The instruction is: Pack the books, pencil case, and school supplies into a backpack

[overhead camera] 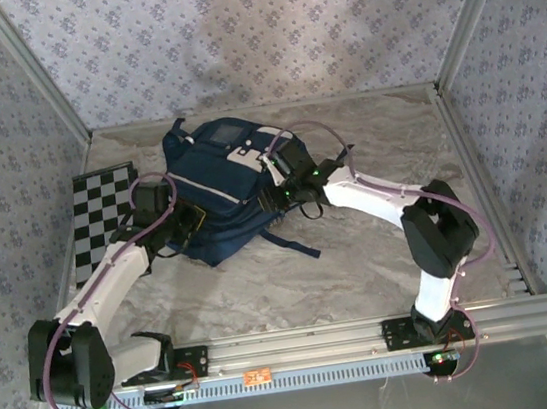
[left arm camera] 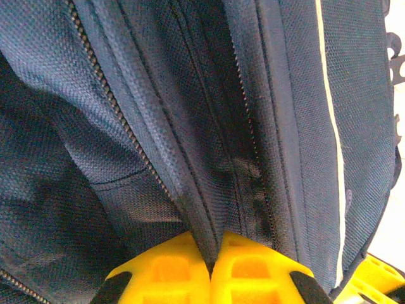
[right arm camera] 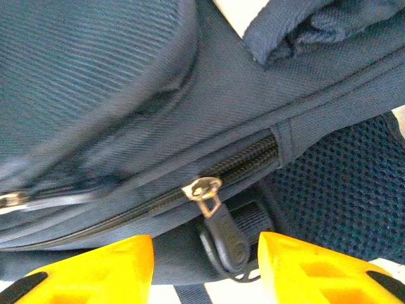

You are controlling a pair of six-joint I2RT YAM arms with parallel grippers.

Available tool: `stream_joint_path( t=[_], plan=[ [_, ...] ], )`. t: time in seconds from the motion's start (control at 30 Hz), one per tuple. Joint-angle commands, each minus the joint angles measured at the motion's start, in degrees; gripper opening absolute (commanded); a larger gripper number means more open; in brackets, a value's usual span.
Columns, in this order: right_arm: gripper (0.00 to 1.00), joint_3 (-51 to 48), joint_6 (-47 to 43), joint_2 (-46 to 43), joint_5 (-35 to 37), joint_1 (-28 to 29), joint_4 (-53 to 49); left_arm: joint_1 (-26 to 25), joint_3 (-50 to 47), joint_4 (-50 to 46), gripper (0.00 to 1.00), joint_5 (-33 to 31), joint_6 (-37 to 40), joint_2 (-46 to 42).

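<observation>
Left gripper (left arm camera: 212, 261): yellow fingers are pressing together, pinching a raised fold of navy backpack (overhead camera: 214, 172) fabric. The fingertips are sitting at 6 o'clock in the left wrist view, with their lower parts cut off by the frame edge. Zipper teeth (left arm camera: 107, 101) are running from 11 o'clock down toward the pinch. A white stripe (left arm camera: 338, 158) is running along the fabric at 3 o'clock. What is lying inside the fold is hidden.

Right gripper (right arm camera: 205, 252): jaws are standing spread, one yellow finger at 7 o'clock and one at 5 o'clock, both cut off at the bottom edge. A dark zipper pull (right arm camera: 224, 239) is hanging in the gap from a metal slider (right arm camera: 202, 188), closer to the 5 o'clock finger. Cannot tell whether it is touching that finger. Blue mesh (right arm camera: 342, 183) is showing at 3 o'clock, and the fabric at 9 o'clock is blurring out.

In the top view the backpack is lying flat on the marbled table (overhead camera: 361, 253), toward 11 o'clock of the table middle, with both grippers on it: left at its 8 o'clock edge, right at its 3 o'clock edge. The jaws there are too small to make out. A dark strap (overhead camera: 294, 247) is trailing off at 5 o'clock. A checkered board (overhead camera: 103, 212) is lying at 9 o'clock, just beside the backpack and partly covered by the left arm.
</observation>
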Motion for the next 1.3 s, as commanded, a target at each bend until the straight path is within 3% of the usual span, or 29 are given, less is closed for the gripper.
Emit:
stream_joint_path(
  t=[0.0,0.17,0.4,0.63,0.7,0.8,0.87,1.07,1.27],
  plan=[
    [0.47,3.0,-2.9,2.1,3.2,-0.4,-2.8,0.6,2.8,1.0,0.01,0.2,1.7,0.0],
    [0.39,5.3,-2.9,4.8,5.3,-1.2,-3.8,0.7,2.8,1.1,0.01,0.5,1.9,0.3],
    [0.18,5.9,0.7,5.0,4.9,-4.7,-2.4,1.1,2.8,0.3,0.01,0.4,2.7,0.4],
    [0.16,6.0,1.6,3.8,4.7,-6.8,-3.8,2.3,3.4,-0.5,0.0,1.0,4.1,0.7],
    [0.2,6.0,0.8,2.5,4.3,-6.1,-4.6,2.5,3.8,-0.7,0.01,1.2,4.4,1.0],
    [0.36,5.6,0.7,-0.4,0.5,-5.5,-4.8,2.5,4.1,-0.5,0.01,1.8,5.3,1.3],
    [0.4,5.3,2.3,-1.9,-1.3,-5.5,-4.7,2.5,4.5,-0.8,0.02,1.9,5.8,1.7],
    [0.46,9.5,9.5,0.9,-11.6,-6.1,-2.8,2.5,4.8,-1.0,0.02,2.2,6.6,2.3],
    [0.52,18.7,11.5,8.4,-13.6,-6.0,-4.3,2.5,5.0,-1.6,0.02,2.6,8.4,2.2]
  ],
)
